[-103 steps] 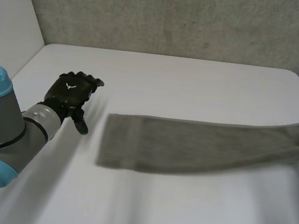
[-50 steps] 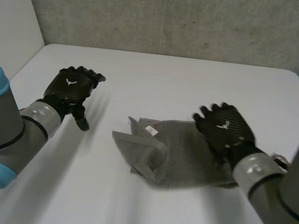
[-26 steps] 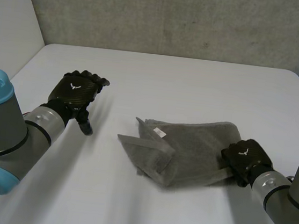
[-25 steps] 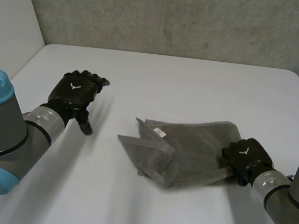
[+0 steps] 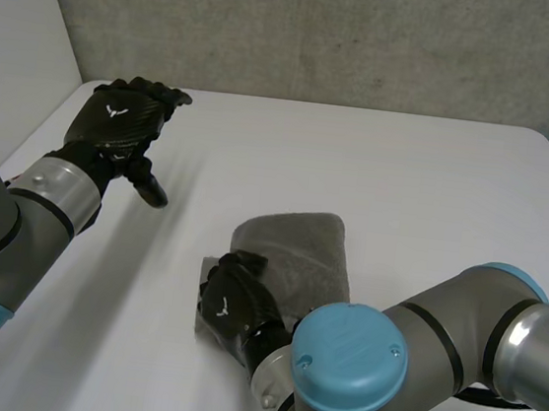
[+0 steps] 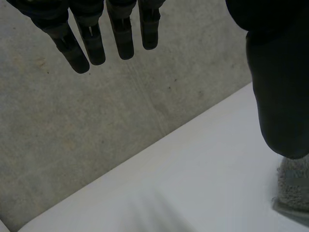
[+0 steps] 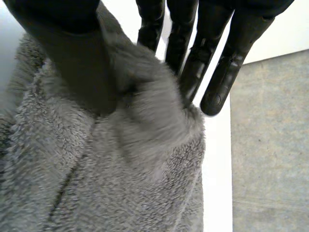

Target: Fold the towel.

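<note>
Your right hand (image 5: 231, 305) sits at the near left end of the towel (image 5: 299, 248), which lies folded over in a compact grey shape near the middle of the table (image 5: 437, 174). In the right wrist view its thumb and fingers (image 7: 226, 72) pinch a raised fold of the towel between them. Your left hand (image 5: 122, 124) hovers over the far left of the table, well apart from the towel, fingers straight and slightly spread, thumb apart from them, holding nothing.
</note>
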### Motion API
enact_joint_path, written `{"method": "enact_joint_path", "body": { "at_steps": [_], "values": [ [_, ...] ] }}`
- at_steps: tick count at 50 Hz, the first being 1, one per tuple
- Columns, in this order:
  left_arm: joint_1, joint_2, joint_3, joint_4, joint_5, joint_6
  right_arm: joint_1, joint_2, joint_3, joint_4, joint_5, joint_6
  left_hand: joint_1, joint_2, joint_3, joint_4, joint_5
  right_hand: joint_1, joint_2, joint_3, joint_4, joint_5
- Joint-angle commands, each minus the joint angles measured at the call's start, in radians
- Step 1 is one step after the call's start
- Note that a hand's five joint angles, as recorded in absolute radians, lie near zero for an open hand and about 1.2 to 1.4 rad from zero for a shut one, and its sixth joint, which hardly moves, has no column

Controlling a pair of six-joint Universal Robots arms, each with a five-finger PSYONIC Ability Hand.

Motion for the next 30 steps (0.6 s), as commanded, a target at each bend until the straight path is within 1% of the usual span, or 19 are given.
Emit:
{"method": "enact_joint_path", "body": {
  "at_steps": [1,4,6,7,9,10,11,12,14,15,17,18,19,22,23,25,26,28,30],
  "values": [
    [-0.014,-0.003,0.02,0.002,-0.003,-0.009,-0.056,-0.155,0.07,-0.013,-0.034,0.22,-0.055,-0.047,-0.036,-0.043,-0.205,-0.61,-0.573,-0.653,-0.648,-0.615],
    [-0.018,-0.003,0.033,0.002,-0.003,-0.018,-0.092,-0.201,0.085,-0.013,-0.044,0.278,-0.052,-0.044,-0.033,-0.04,-0.202,-0.61,-0.573,-0.653,-0.648,-0.615],
    [-0.036,-0.008,0.059,0.002,-0.008,-0.065,-0.174,-0.276,0.114,-0.008,-0.048,0.397,-0.041,-0.033,-0.021,-0.029,-0.19,-0.61,-0.573,-0.653,-0.648,-0.615],
    [-0.036,-0.008,0.059,0.002,-0.008,-0.066,-0.175,-0.276,0.115,-0.008,-0.048,0.397,-0.041,-0.033,-0.021,-0.029,-0.19,-0.61,-0.573,-0.653,-0.648,-0.615],
    [-0.063,-0.019,0.094,-0.001,-0.038,-0.13,-0.242,-0.339,0.127,0.004,-0.042,0.521,-0.026,-0.018,-0.007,-0.014,-0.176,-0.61,-0.573,-0.653,-0.648,-0.615],
    [-0.064,-0.019,0.094,-0.001,-0.038,-0.13,-0.242,-0.339,0.127,0.004,-0.042,0.521,-0.026,-0.018,-0.007,-0.014,-0.176,-0.61,-0.573,-0.653,-0.648,-0.615],
    [-0.079,-0.029,0.111,-0.003,-0.056,-0.157,-0.268,-0.357,0.134,0.01,-0.042,0.581,-0.017,-0.009,0.002,-0.005,-0.167,-0.61,-0.573,-0.653,-0.648,-0.615],
    [-0.079,-0.029,0.111,-0.003,-0.057,-0.158,-0.268,-0.358,0.134,0.01,-0.042,0.581,-0.017,-0.009,0.002,-0.005,-0.167,-0.61,-0.573,-0.653,-0.648,-0.615],
    [-0.12,-0.075,0.148,-0.011,-0.095,-0.204,-0.331,-0.381,0.144,0.054,-0.048,0.671,-0.017,-0.009,0.002,-0.005,-0.167,-0.61,-0.573,-0.653,-0.648,-0.615],
    [-0.12,-0.076,0.148,-0.011,-0.095,-0.204,-0.331,-0.381,0.144,0.055,-0.048,0.672,-0.017,-0.009,0.002,-0.005,-0.167,-0.61,-0.573,-0.653,-0.648,-0.615],
    [-0.177,-0.135,0.187,-0.037,-0.135,-0.23,-0.385,-0.382,0.138,0.12,-0.056,0.716,-0.017,-0.009,0.002,-0.005,-0.167,-0.61,-0.573,-0.653,-0.648,-0.615],
    [-0.177,-0.135,0.188,-0.037,-0.135,-0.23,-0.385,-0.382,0.138,0.121,-0.056,0.716,-0.017,-0.009,0.002,-0.005,-0.167,-0.61,-0.573,-0.653,-0.648,-0.615],
    [-0.204,-0.166,0.206,-0.06,-0.155,-0.239,-0.405,-0.381,0.134,0.146,-0.062,0.725,-0.017,-0.009,0.002,-0.005,-0.167,-0.61,-0.573,-0.653,-0.648,-0.615],
    [-0.247,-0.236,0.246,-0.112,-0.185,-0.256,-0.432,-0.375,0.13,0.167,-0.064,0.739,-0.017,-0.009,0.002,-0.005,-0.167,-0.61,-0.573,-0.653,-0.648,-0.615],
    [-0.248,-0.237,0.246,-0.112,-0.185,-0.256,-0.433,-0.374,0.13,0.167,-0.064,0.739,-0.017,-0.009,0.002,-0.005,-0.167,-0.61,-0.573,-0.653,-0.648,-0.615],
    [-0.286,-0.311,0.283,-0.162,-0.198,-0.286,-0.437,-0.341,0.118,0.17,-0.064,0.753,-0.02,-0.012,-0.001,-0.008,-0.17,-0.61,-0.573,-0.653,-0.648,-0.615],
    [-0.286,-0.312,0.283,-0.163,-0.198,-0.287,-0.437,-0.341,0.118,0.17,-0.064,0.753,-0.02,-0.012,-0.001,-0.008,-0.17,-0.61,-0.573,-0.653,-0.648,-0.615],
    [-0.318,-0.373,0.307,-0.201,-0.202,-0.32,-0.434,-0.277,0.095,0.176,-0.073,0.774,-0.02,-0.012,-0.001,-0.008,-0.17,-0.61,-0.573,-0.653,-0.648,-0.615],
    [-0.332,-0.4,0.313,-0.211,-0.205,-0.326,-0.433,-0.249,0.084,0.177,-0.084,0.793,-0.02,-0.012,-0.001,-0.008,-0.17,-0.61,-0.573,-0.653,-0.648,-0.615]
  ]
}}
